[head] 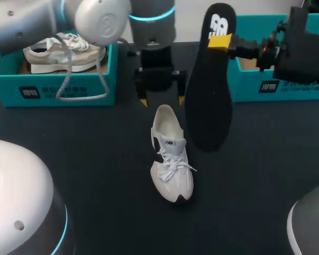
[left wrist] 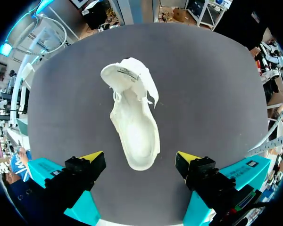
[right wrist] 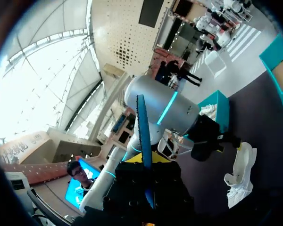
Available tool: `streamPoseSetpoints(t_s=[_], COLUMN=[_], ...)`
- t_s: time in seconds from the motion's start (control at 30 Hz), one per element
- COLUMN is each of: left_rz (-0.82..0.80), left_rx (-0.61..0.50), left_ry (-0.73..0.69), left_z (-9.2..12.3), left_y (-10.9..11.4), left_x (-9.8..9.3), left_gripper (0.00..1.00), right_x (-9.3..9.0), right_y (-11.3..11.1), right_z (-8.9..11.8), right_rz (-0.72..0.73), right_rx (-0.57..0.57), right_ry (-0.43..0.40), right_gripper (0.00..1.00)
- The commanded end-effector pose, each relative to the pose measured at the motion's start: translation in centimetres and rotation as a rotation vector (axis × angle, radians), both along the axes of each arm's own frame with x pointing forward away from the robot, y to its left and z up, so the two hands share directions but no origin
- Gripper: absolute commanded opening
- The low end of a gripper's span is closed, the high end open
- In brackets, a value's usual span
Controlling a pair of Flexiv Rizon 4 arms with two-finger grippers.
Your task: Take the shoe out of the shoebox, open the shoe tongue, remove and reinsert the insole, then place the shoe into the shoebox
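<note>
A white shoe [head: 170, 159] lies on the dark table, toe toward the front edge, tongue pulled up; in the left wrist view the shoe [left wrist: 132, 117] shows its bare inside. My left gripper [head: 161, 101] hangs open just above the heel, its yellow tips [left wrist: 92, 156] wide apart on either side and clear of the shoe. My right gripper [head: 219, 41] is shut on the top end of a black insole [head: 208, 90], which hangs upright in the air right of the shoe. The right wrist view shows the insole [right wrist: 144, 136] edge-on between the fingers, with the shoe [right wrist: 240, 174] beyond.
A teal shoebox [head: 10, 79] at the back left holds a second, beige shoe [head: 64, 53]. Another teal shoebox [head: 255, 79] stands at the back right behind the right arm. Dark tabletop lies around the white shoe.
</note>
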State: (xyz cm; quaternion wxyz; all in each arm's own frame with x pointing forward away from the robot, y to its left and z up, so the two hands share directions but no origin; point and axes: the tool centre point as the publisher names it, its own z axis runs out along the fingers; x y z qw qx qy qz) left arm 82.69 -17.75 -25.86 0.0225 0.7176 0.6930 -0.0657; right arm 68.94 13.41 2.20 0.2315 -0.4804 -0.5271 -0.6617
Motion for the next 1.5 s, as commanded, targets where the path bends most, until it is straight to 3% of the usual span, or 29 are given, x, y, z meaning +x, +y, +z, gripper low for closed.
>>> streamPoseSetpoints(t_s=[0.03,0.23,0.5,0.9,1.17,1.5], left_rz=[0.013,-0.004,-0.057,-0.123,-0.170,-0.152], left_rx=[-0.397,-0.561,-0.724,-0.976,-1.070,-1.117], left_ry=[0.015,0.048,0.003,-0.047,-0.083,-0.100], left_z=[0.9,2.3,6.0,10.8,13.0,13.7], left_y=[5.6,7.1,7.7,9.0,8.6,7.6], left_x=[0.2,0.8,-0.2,-1.6,-3.4,-4.3], left_gripper=[1.00,1.00,1.00,1.00,1.00,1.00], right_x=[0.7,3.4,5.9,8.6,10.4,11.6], right_y=[-0.5,-0.4,0.3,2.2,3.7,6.6], right_z=[-0.7,-1.0,-1.7,-4.7,-6.1,-7.6], right_rz=[-0.093,-0.085,-0.069,-0.090,-0.078,-0.035], right_rx=[-0.016,-0.016,-0.001,0.047,0.065,0.096], right_ry=[0.103,0.186,0.274,0.436,0.534,0.607], right_gripper=[0.00,0.00,0.00,0.00,0.00,0.00])
